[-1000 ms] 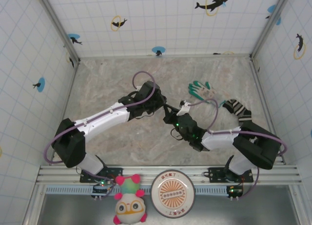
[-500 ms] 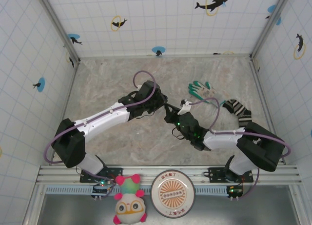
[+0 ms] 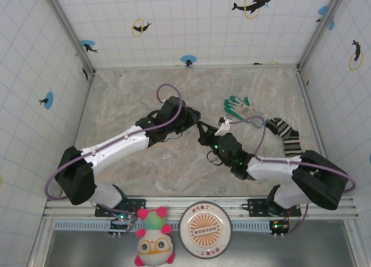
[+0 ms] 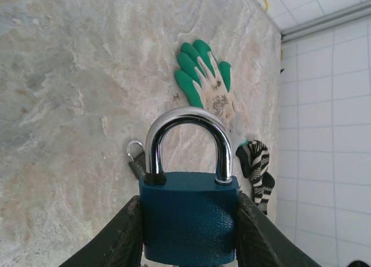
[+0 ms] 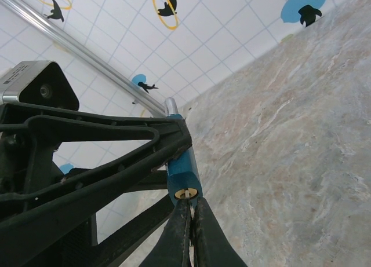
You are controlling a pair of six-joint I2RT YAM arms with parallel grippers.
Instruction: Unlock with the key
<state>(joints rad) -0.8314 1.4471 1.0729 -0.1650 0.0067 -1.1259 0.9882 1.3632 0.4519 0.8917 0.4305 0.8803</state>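
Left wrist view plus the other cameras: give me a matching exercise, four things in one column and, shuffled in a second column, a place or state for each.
Things
1. padlock
2. glove
3. striped sock
4. right pincer

Places or states
A. shut, tips at the brass keyhole
B. lying flat on the table, green fingers spread
C. clamped in the left pincer, shackle seated in the body
D. on the table, nearer the tiled wall than the glove

Pairs: 1-C, 2-B, 3-D, 4-A
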